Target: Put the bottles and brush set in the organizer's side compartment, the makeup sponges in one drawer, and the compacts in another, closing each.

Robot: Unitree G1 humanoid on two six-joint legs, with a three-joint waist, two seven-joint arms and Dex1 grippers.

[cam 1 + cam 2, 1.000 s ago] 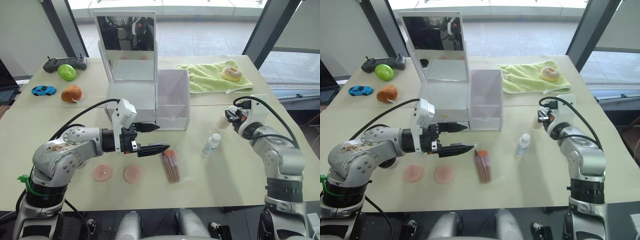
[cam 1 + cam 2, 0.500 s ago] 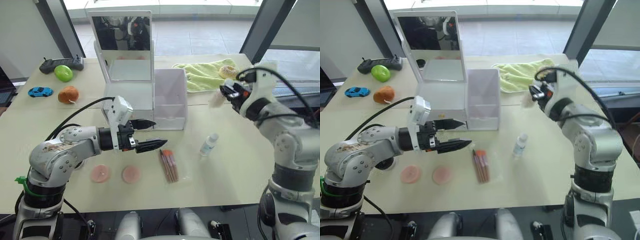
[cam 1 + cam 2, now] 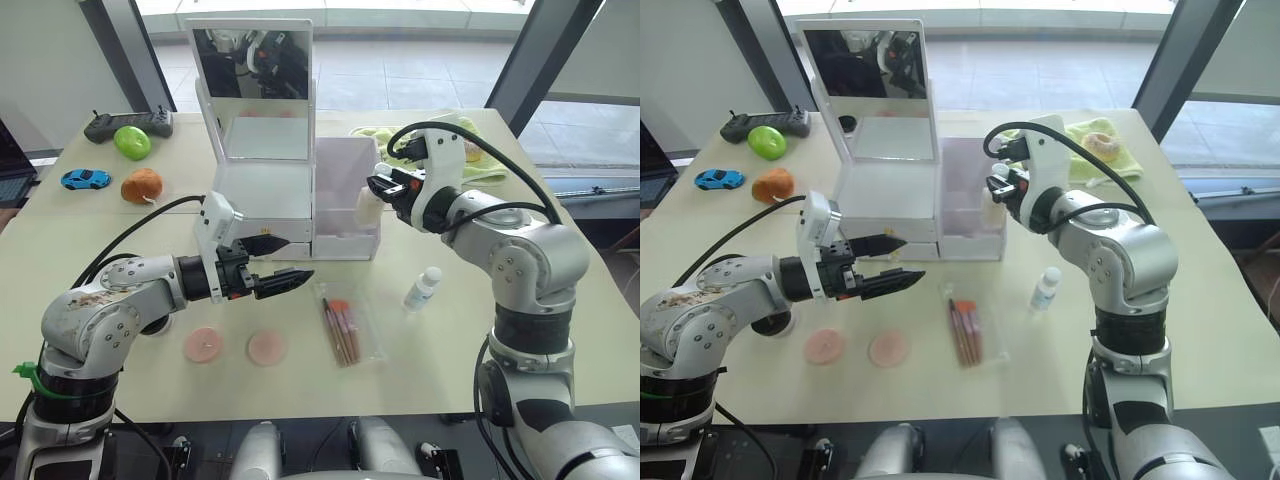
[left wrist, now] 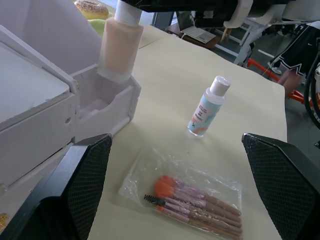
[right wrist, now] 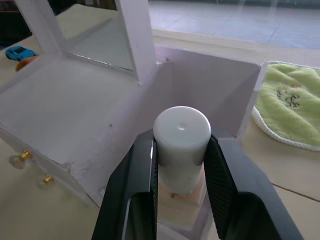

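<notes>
The left end effector [image 3: 292, 277] is hovering with fingers spread above the counter [image 3: 470, 340], near two round pink makeup sponges [image 3: 203, 344]. One bagged brush set [image 3: 345, 325] is lying flat, bristles pointing toward the organizer [image 3: 270, 200]. The right end effector [image 3: 385, 192] is gripping an upright peach bottle [image 4: 119, 45] over the side compartment [image 3: 348, 195]. A second small bottle [image 3: 422, 289] is standing upright, its label unreadable.
</notes>
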